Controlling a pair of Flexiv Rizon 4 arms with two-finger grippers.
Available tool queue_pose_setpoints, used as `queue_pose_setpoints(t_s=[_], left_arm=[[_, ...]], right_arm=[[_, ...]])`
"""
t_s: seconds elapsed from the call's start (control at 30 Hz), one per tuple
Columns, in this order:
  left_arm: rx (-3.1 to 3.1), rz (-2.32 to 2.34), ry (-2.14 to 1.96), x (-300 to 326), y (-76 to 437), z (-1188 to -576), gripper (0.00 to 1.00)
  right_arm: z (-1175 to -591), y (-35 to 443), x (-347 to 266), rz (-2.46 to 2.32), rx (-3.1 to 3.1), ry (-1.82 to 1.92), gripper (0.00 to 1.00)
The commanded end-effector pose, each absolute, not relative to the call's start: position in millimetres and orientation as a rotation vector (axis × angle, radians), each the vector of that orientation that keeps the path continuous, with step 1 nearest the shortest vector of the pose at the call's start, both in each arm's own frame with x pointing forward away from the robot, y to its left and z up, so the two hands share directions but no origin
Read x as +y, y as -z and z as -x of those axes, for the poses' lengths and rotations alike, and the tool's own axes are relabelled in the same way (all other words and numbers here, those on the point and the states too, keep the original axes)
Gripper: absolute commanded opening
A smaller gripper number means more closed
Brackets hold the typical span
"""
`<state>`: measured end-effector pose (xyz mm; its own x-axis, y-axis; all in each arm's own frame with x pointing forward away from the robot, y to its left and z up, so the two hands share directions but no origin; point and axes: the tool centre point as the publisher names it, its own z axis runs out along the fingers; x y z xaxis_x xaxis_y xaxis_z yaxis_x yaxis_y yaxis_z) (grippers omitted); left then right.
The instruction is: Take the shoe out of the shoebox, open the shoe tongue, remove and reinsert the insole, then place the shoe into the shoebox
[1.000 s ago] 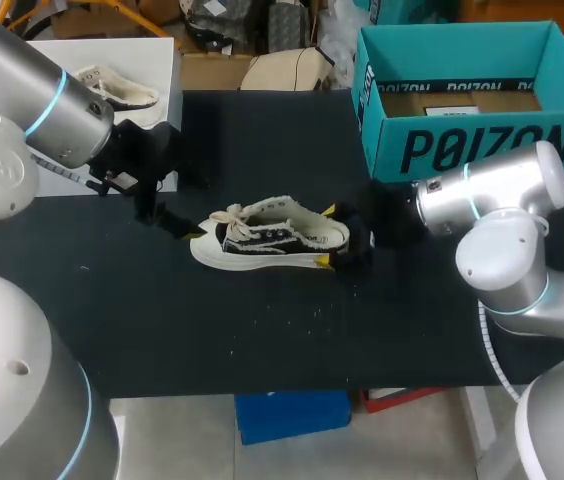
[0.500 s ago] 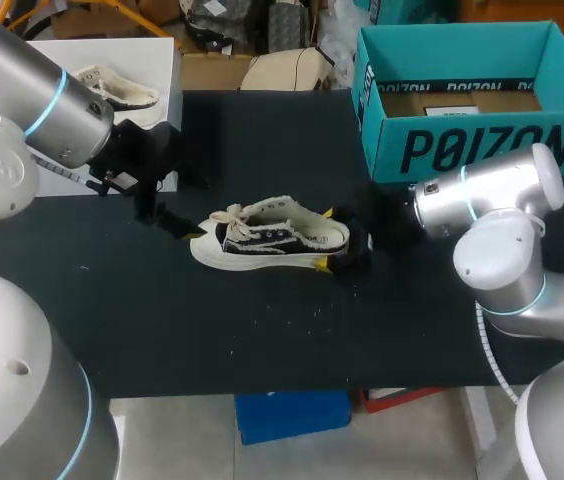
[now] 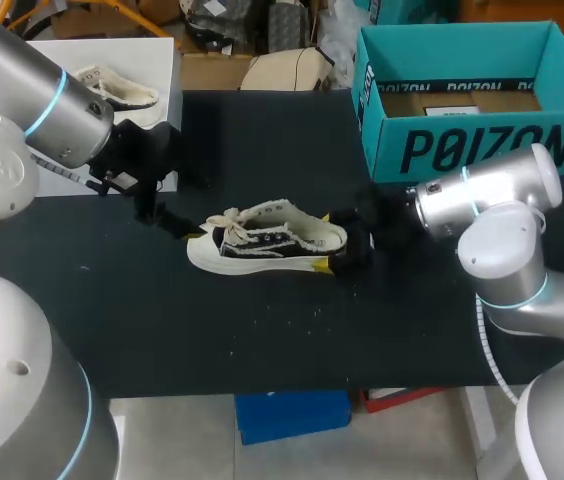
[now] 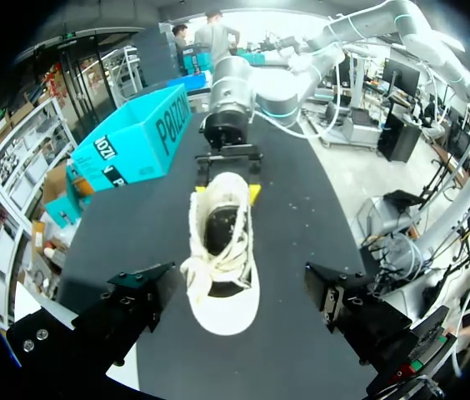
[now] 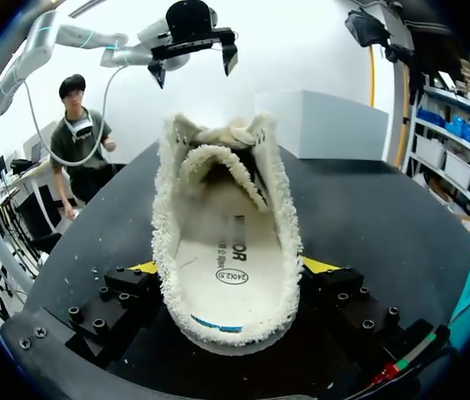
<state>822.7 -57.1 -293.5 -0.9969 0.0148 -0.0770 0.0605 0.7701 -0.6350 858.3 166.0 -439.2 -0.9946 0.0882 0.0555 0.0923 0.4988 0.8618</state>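
Observation:
A white low-top shoe (image 3: 267, 243) with black sides and cream laces lies on its sole in the middle of the black table (image 3: 262, 330), toe to the left. My right gripper (image 3: 328, 240) is at its heel, one yellow-tipped finger against each side. From the right wrist the heel opening and the printed insole (image 5: 231, 250) sit between those fingers (image 5: 145, 268). My left gripper (image 3: 167, 218) hangs open just off the toe; in its wrist view the toe (image 4: 222, 308) lies ahead between the wide-spread fingers (image 4: 139, 300). The teal shoebox (image 3: 462, 150) stands open at the back right.
A white box (image 3: 147, 60) with a second pale shoe (image 3: 117, 88) on it stands at the table's back left. The shoebox (image 4: 135, 142) stands beside my right arm (image 4: 233, 100). Bare black tabletop runs along the front edge.
The shoe has slid a little to the left with my right gripper behind it, and the right fingers have drawn in against the heel. The left arm has not moved.

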Motion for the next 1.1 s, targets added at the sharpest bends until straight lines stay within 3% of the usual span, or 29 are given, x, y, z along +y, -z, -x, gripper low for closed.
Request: queue_pose_setpoints(t_s=[0.03,0.3,0.4,0.93,1.1], left_arm=[[2.897,0.100,0.956,-60.7,290.1,-823.8,1.00],[2.860,0.731,0.654,-93.4,283.1,-810.1,1.00],[2.910,0.499,0.802,-113.0,274.8,-800.8,1.00],[2.910,0.499,0.802,-113.0,274.8,-800.8,1.00],[2.783,1.424,0.206,-132.6,282.4,-837.1,1.00]], right_arm=[[-860.1,442.4,166.6,0.164,-2.716,1.557,0.00],[-860.1,442.4,166.6,0.164,-2.716,1.557,0.00],[-860.1,442.4,166.6,0.164,-2.716,1.557,0.00],[-860.1,442.4,166.6,0.164,-2.716,1.557,0.00],[-860.1,442.4,166.6,0.164,-2.716,1.557,0.00]])
